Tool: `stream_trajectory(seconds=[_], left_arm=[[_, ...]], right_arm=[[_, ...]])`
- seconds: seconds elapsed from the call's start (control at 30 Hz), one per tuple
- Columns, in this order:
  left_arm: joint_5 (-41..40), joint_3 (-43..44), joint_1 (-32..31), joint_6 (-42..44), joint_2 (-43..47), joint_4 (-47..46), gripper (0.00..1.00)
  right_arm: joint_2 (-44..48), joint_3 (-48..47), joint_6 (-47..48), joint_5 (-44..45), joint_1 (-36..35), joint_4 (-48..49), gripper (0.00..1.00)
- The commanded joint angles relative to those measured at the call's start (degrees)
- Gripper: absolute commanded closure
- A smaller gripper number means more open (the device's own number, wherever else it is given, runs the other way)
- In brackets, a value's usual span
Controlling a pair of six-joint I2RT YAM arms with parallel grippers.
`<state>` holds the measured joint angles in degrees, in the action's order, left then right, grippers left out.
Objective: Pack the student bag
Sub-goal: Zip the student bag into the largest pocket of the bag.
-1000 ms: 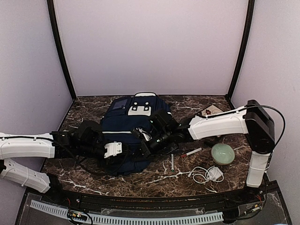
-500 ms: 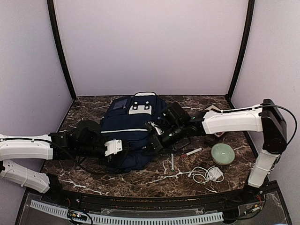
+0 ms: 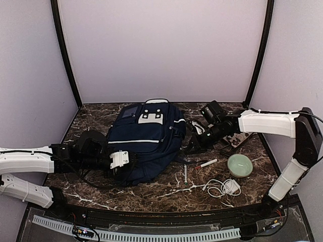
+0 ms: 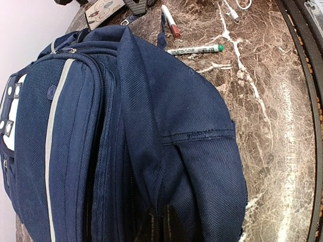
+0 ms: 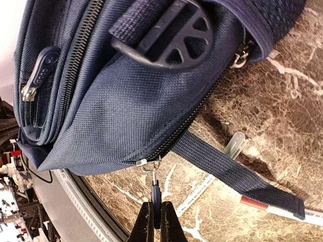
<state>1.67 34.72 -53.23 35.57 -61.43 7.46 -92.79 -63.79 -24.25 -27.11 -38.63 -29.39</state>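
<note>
The student bag (image 3: 144, 143) lies flat on the marble surface (image 3: 151, 194), a little to the left of the middle, with its front face upward. Its long axis runs from the near edge toward the back wall and leans slightly. The top handle and the white patch point to the back wall, and the bottom points to the arm bases.

I judge that the step in hand is opening a zipper, so that things can be put inside. The right tool (image 5: 156, 214) is closed on the thin zipper pull (image 5: 155, 194), which hangs from the slider at the lower right side of the bag, well above the surface. How far this zipper is open, I cannot tell.

The left tool (image 3: 121, 160) is at the near left corner of the bag and is closed. In the left wrist view a fold of the blue cloth runs straight toward it, so it seems to pinch the fabric and hold the bag in place.

A red-capped marker (image 3: 206, 164), a green-capped pen (image 4: 194, 49), a green bowl (image 3: 239, 165) and a white cable (image 3: 222, 187) lie outside the bag on its right, so I think packing is not begun.

The next move calls for letting go of the pull, now drawn along the line of the zipper, and of the cloth in the left tool. The pull is small and may slip out.
</note>
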Motion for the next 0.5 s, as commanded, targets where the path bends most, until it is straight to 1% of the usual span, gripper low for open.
stream_trajectory(seconds=[0.0, 0.1, 0.33, 0.47], left_arm=[[-0.94, -1.21, 0.94, 0.75, 3.9, 4.66, 1.0], [0.64, -1.4, 0.94, 1.4, 4.65, 5.16, 1.0], [8.48, -1.4, 0.94, 2.72, 7.04, 6.3, 1.0], [9.84, -1.67, 0.94, 2.75, 7.71, 6.2, 1.0]], right_arm=[[-1.23, -3.37, 3.54, 7.86, 2.13, -7.01, 1.0], [-3.81, -7.0, 4.98, 10.65, 4.5, -6.93, 1.0], [-9.98, -14.71, 5.02, 20.7, 9.17, -2.82, 1.0], [-12.78, -18.07, 5.44, 19.01, 10.16, 0.07, 1.0]])
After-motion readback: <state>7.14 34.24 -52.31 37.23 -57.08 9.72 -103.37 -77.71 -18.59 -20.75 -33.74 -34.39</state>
